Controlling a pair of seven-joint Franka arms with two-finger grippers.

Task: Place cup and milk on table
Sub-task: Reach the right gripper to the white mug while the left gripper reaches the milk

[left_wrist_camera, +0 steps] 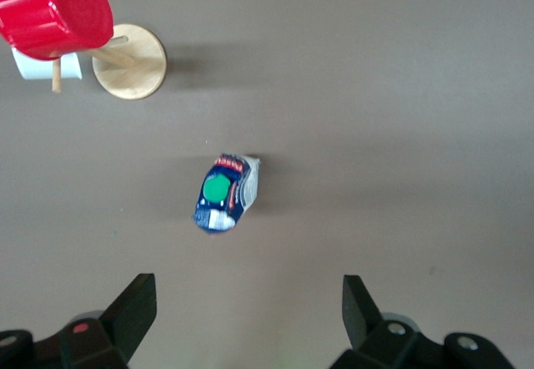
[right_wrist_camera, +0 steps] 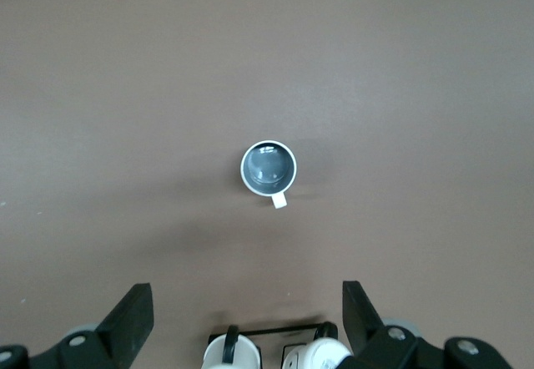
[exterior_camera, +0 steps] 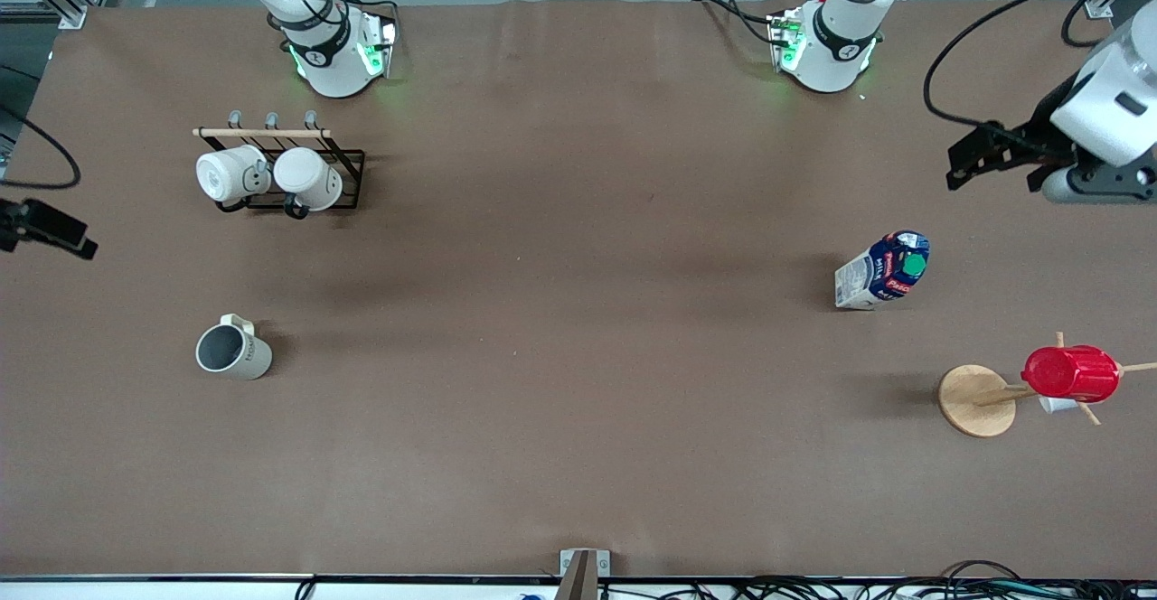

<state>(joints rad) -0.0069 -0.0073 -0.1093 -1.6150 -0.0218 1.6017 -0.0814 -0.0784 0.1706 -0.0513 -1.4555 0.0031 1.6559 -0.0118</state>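
the cup (exterior_camera: 233, 350) is pale grey with a darker grey inside, standing upright on the table (exterior_camera: 560, 311) toward the right arm's end, mouth up, its small square handle turned toward the rack of white mugs (exterior_camera: 271, 175). the milk (exterior_camera: 884, 270) is a small blue and white carton with a green cap and red label, upright toward the left arm's end, near the wooden stand (exterior_camera: 976, 399) holding a red cup (exterior_camera: 1071, 373). the left gripper (left_wrist_camera: 249, 306) hangs open above the table, holding nothing. the right gripper (right_wrist_camera: 248, 310) hangs open and empty too.
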